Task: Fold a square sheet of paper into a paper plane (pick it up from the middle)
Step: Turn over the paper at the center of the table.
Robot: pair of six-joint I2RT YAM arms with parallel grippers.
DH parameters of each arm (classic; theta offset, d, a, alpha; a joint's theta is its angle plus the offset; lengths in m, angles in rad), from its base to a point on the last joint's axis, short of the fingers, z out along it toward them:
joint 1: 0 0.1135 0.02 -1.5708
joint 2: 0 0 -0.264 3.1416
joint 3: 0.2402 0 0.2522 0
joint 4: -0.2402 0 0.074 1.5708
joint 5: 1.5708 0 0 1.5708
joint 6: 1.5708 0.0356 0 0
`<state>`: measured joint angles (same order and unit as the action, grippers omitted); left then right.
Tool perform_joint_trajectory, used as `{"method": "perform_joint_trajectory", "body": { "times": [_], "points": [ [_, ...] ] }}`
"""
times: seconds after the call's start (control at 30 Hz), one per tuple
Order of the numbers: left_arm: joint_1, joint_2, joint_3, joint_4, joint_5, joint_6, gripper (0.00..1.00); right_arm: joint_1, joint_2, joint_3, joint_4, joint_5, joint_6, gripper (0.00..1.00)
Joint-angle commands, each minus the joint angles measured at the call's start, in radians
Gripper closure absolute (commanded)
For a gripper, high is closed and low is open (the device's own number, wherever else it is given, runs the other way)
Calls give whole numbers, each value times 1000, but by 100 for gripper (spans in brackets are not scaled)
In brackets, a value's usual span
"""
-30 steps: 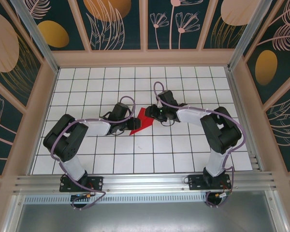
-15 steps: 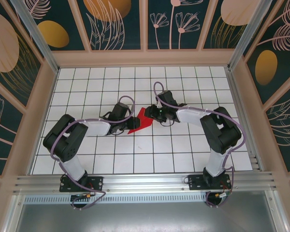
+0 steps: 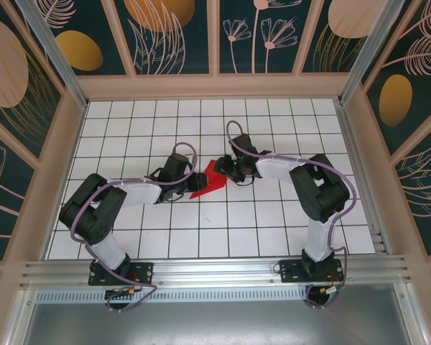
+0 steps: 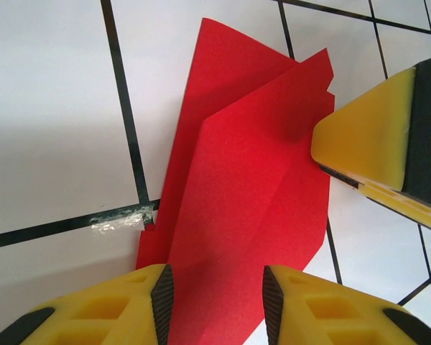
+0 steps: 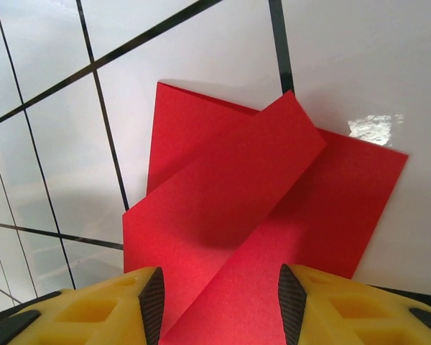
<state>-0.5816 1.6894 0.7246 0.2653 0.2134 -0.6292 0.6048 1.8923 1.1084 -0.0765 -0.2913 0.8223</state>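
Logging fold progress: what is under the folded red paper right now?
The white grid table lies under the red paper; a lower red layer peeks out beneath its top flap. Anything the paper covers, tile lines included, is hidden.

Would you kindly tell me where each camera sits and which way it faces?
Top external: above and behind the bases, looking down on the white grid table, both arms and the folded bright red paper sheet.
Left wrist: on the left gripper, looking down past its yellow fingers at the paper.
Right wrist: likewise over the right gripper.
Shared: both wrist views frame that paper from opposite sides.
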Motion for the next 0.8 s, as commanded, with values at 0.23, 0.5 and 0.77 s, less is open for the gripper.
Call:
{"method": "perform_joint_trajectory", "body": {
  "times": [0.23,0.5,0.77],
  "points": [
    [3,13,-1,7,-28,19,55,13,32,41,-29,4,12,51],
    [3,19,4,28,46,16,67,14,37,45,-28,-2,6,52],
    [3,57,4,45,86,14,72,14,33,39,-23,-5,1,52]
  ]
}}
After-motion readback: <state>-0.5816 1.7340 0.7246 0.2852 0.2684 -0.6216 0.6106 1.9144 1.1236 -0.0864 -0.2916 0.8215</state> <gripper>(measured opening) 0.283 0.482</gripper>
